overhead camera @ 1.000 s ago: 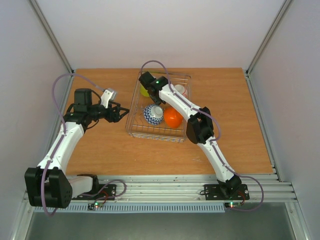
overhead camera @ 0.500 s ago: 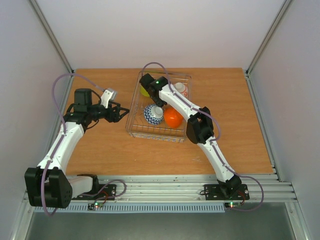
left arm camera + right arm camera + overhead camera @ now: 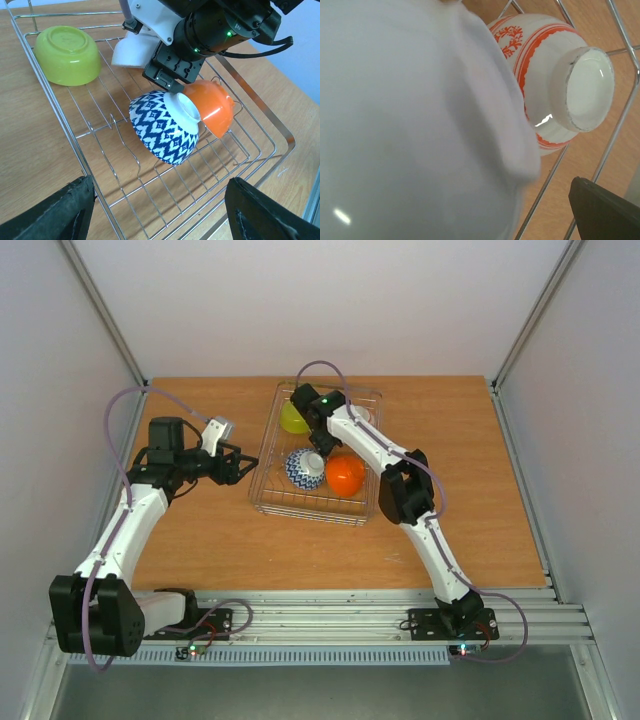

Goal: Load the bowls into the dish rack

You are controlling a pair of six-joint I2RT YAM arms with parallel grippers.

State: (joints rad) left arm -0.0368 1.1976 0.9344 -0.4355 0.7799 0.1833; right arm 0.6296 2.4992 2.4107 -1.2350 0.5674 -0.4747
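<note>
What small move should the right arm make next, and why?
Probably lower the right hand a little: it seems to be open and empty above the blue-and-white bowl in the silvery wire dish rack, beside the orange bowl.

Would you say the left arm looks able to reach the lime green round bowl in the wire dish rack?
Probably yes: the lime green bowl sits in the far-left corner of the dish rack, nearest the open left gripper; only the wire wall stands between.
</note>
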